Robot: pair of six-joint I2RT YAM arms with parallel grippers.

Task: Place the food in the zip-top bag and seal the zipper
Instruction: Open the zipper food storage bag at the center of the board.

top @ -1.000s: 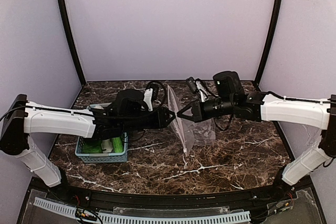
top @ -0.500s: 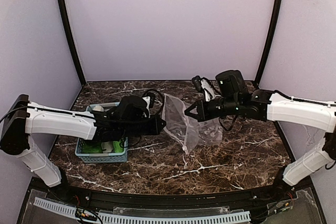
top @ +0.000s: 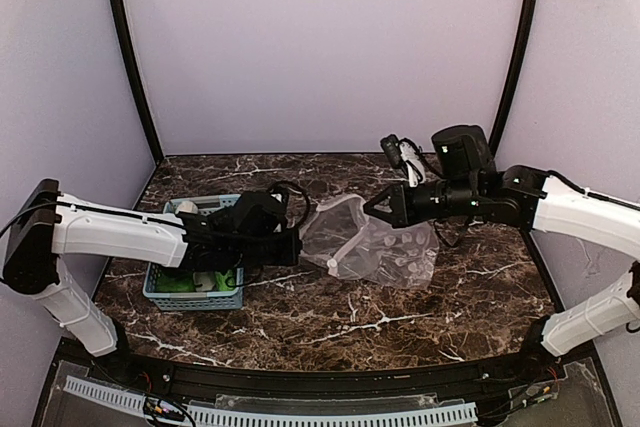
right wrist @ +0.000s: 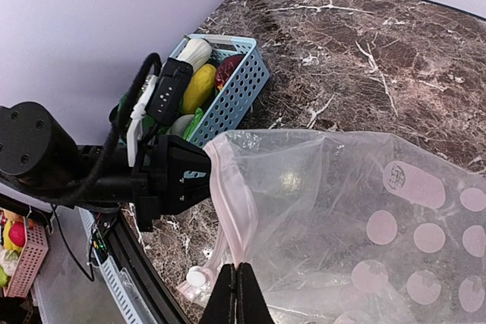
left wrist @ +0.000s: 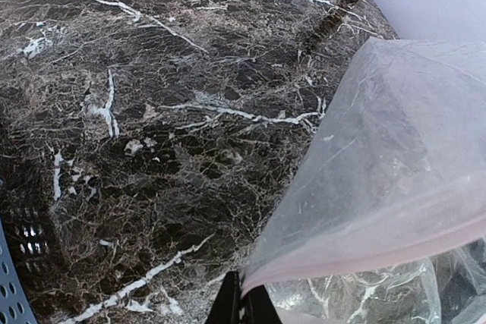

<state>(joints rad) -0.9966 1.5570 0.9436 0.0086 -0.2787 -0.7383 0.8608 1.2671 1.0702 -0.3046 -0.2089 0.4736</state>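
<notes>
Looking down from overhead, what are the arms doing?

Both are reaching toward the middle. The left gripper [top: 299, 247] is pinching the left edge of the zip-top bag [top: 375, 245], the right gripper [top: 369, 209] is gripping its far rim, and the bag is sagging onto the table [top: 300, 317] between them. The food [top: 195, 277] is sitting in the blue basket [top: 190, 302] under the left arm.

Is the left wrist adding anything?

It is showing its closed fingers [left wrist: 228, 305] clamping the zipper [left wrist: 364, 242], a pinkish strip. The food is lying outside that frame.

And the right wrist?

Its fingers [right wrist: 228, 297] are squeezing shut on the same strip. It is also picking out the yellow oval piece and dark red fruit [right wrist: 230, 70], which the left arm is covering overhead.
</notes>
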